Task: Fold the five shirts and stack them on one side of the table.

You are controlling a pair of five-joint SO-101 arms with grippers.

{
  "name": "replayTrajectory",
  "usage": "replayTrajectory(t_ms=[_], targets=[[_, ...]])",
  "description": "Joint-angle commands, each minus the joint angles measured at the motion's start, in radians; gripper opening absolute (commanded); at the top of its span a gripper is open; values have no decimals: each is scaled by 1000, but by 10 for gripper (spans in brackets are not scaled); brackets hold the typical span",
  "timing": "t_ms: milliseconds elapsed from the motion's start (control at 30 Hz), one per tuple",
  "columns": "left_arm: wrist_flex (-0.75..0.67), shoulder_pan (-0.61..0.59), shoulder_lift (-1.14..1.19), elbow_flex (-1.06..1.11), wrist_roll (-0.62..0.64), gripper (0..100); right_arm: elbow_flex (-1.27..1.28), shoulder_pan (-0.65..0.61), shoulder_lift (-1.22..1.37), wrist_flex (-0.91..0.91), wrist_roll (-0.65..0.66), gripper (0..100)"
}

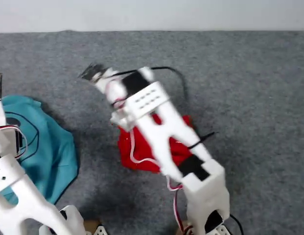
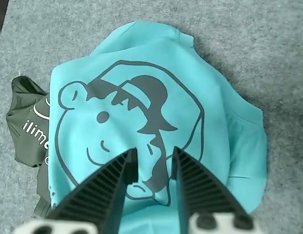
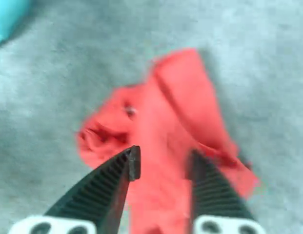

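Over the crumpled red shirt (image 3: 178,92), my right pincer (image 3: 164,152) hangs with jaws apart; the cloth looks light and limp, so I'd pinch a loose outer edge.

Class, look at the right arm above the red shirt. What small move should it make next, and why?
Probably lower the right pincer onto an edge of the red shirt and close on it. Its jaws stand open above the cloth and hold nothing. The shirt lies bunched on the grey table, not yet folded, apart from the teal shirt.
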Motion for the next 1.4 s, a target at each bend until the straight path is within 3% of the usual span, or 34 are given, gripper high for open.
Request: replayTrajectory(t_ms=[0, 200, 400, 633, 900, 1033, 1133, 1367], targets=[[12, -5, -11, -33, -9, 123, -5, 165, -81, 41, 28, 18], [11, 0, -14, -19, -9, 123, -5, 341, 10, 30, 117, 9], [0, -3, -17, 15, -9, 123, -3, 369, 185, 39, 126, 9], [-2, -5, -18, 13, -9, 123, 64, 191, 166, 41, 101, 9], [-3, -5, -18, 13, -9, 123, 232, -107, -54, 41, 44, 9], [-25, -5, -18, 15, -9, 123, 262, -176, -162, 41, 31, 9], [-35, -3, -18, 15, -9, 123, 264, -136, -245, 41, 34, 9], [-38, -3, -18, 15, -9, 123, 262, 168, -189, 28, 130, 9]])
